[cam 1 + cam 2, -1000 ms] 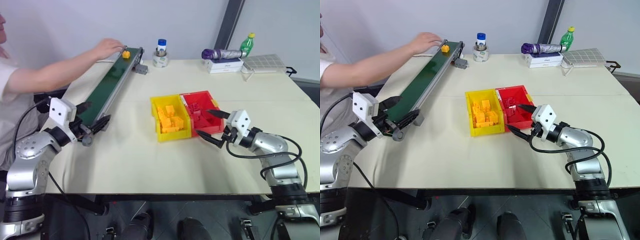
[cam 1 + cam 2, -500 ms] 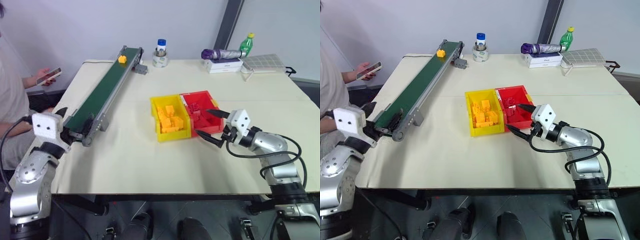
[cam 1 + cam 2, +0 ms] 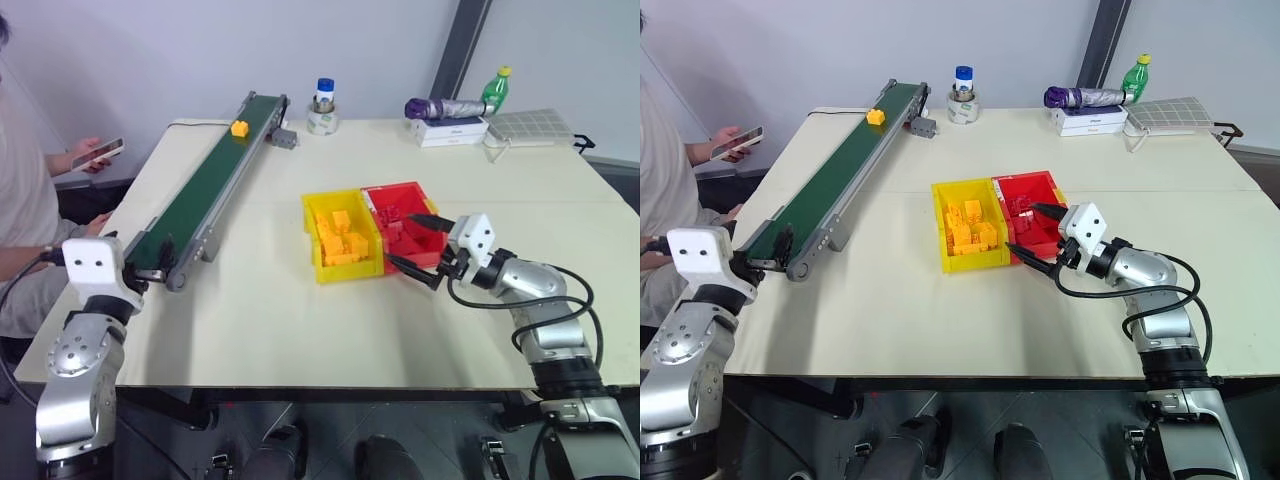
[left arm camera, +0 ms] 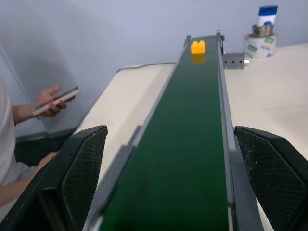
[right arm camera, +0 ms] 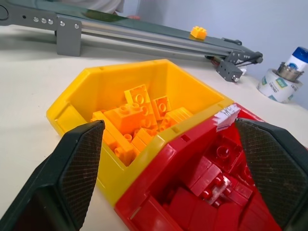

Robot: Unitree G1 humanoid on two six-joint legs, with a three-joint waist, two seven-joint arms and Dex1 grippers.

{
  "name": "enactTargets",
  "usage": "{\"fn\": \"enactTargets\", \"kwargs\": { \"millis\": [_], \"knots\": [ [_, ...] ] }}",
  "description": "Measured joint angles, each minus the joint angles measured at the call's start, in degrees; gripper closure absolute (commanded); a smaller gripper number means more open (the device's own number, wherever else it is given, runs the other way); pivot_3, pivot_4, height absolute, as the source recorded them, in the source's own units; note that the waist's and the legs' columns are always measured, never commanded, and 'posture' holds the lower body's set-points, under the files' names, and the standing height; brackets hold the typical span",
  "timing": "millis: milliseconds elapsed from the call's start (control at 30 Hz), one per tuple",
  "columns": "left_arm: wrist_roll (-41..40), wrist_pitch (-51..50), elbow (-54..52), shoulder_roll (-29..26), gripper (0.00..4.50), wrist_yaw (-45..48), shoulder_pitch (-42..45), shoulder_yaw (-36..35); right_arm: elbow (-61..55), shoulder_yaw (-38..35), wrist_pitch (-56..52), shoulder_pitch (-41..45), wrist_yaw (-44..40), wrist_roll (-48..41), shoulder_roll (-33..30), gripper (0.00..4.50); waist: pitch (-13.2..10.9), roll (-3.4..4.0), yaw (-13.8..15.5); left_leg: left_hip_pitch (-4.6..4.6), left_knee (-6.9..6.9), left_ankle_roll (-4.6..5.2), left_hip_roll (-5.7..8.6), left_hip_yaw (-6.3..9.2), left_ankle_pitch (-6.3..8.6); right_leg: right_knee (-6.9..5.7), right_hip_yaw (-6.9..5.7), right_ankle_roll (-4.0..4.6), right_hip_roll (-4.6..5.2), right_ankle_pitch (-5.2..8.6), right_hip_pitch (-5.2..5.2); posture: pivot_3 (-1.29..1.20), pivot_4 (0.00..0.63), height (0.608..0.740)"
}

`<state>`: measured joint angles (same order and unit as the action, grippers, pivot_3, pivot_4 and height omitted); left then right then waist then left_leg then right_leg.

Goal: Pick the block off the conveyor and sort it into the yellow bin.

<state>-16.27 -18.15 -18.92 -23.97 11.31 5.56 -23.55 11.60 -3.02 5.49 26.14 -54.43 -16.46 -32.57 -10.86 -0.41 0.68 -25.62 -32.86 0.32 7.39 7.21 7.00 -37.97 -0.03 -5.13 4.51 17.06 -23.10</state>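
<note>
The block [image 4: 198, 46] looks like smooth plastic. The conveyor [image 3: 205, 190] has a shiny dark green belt and grey metal rails. The yellow bin [image 5: 96, 96] and the red bin [image 5: 159, 197] are shiny, smooth plastic. The bench [image 3: 300, 320] top is pale, smooth and dull. The claw fingers [image 5: 79, 159] have rough, bumpy black pads.

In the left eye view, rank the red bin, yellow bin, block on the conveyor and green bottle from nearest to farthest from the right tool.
From the right tool:
1. Red bin, directly at the open tool's tips.
2. Yellow bin, just beyond it, toward the robot's left.
3. Green bottle, at the table's far edge.
4. Block, on the conveyor at its far end, across the table.
</note>
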Motion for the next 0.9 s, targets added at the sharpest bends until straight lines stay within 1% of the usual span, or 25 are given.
{"fn": "enactTargets", "kwargs": {
  "millis": [400,900],
  "knots": [
    [0.8,1.5,4.8,-2.5,0.04,2.0,0.3,-0.2,0.0,0.0,0.0,0.1,0.0,0.0,0.0,0.00,0.0,0.00,0.0,-0.01,0.00,0.00,0.00,-0.01,0.00,0.00,0.01,0.00,0.00,0.00,-0.02,0.00,0.150,0.740],
    [-0.7,-0.6,4.9,-3.2,0.04,3.2,2.1,-0.2,-0.1,0.0,0.0,0.0,0.2,0.5,0.0,0.00,0.0,0.00,0.0,-0.01,0.00,0.00,0.00,0.00,0.00,0.00,0.01,0.00,0.00,0.00,-0.02,0.00,0.150,0.740]
  ]
}}
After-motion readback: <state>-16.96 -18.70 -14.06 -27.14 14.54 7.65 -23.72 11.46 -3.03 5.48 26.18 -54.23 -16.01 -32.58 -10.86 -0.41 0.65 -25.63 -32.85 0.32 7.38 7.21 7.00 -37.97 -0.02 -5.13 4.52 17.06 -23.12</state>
